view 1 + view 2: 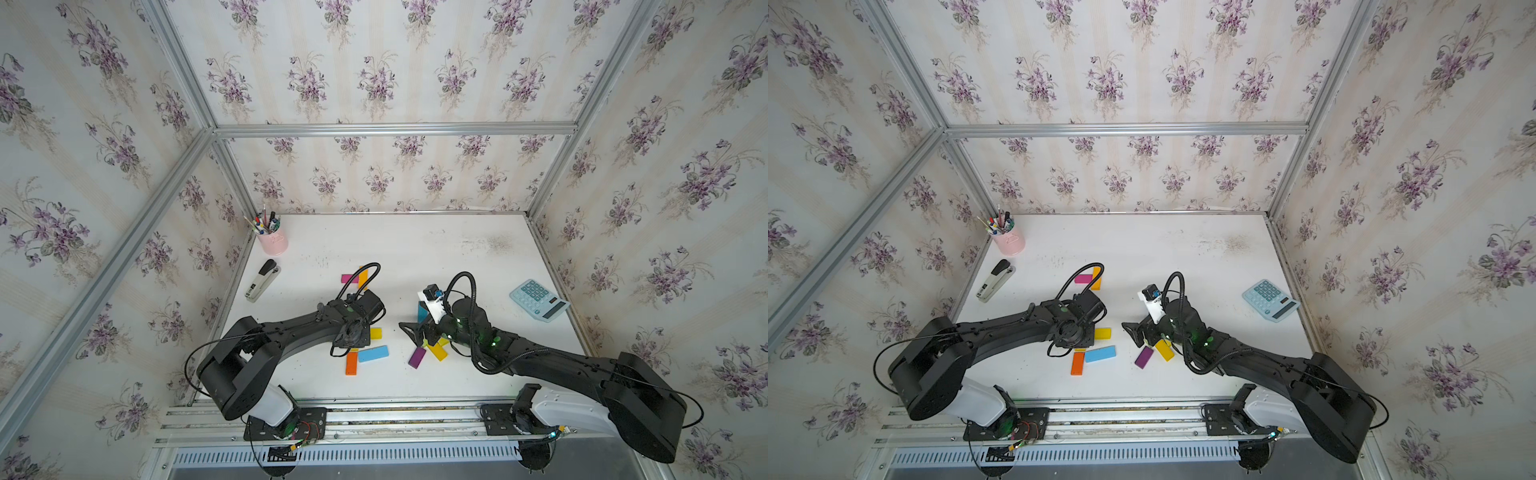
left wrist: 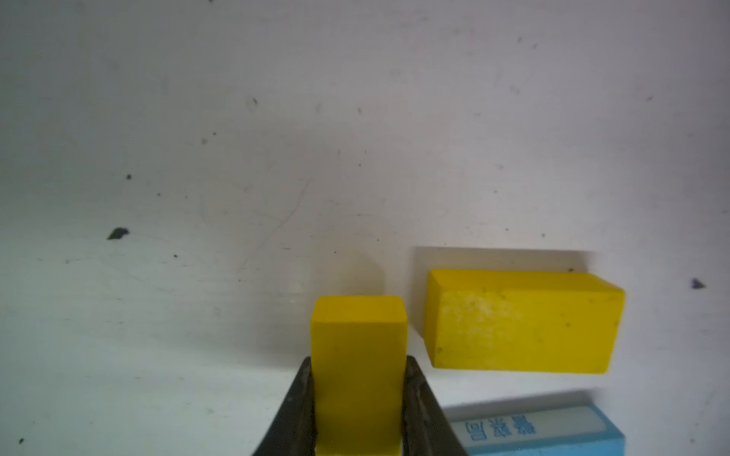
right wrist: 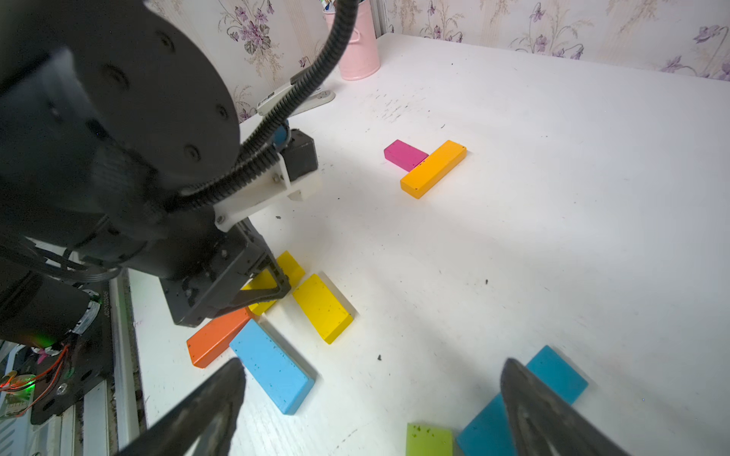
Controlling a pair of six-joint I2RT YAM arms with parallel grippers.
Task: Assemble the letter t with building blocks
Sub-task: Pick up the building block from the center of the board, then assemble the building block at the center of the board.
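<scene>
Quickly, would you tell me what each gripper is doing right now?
Left gripper: closed on a yellow block.
Right gripper: open, holding nothing.

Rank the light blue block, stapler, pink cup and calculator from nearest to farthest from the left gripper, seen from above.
From the left gripper, closed on a yellow block, in a top view:
1. light blue block: right beside it.
2. stapler: left side.
3. pink cup: far left corner, behind the stapler.
4. calculator: far right side.

Both top views stare down from high out front over the whole table (image 1: 415, 257), left wrist view sits tight on a yellow block (image 2: 358, 355), right wrist view skims low, catching it too.
</scene>
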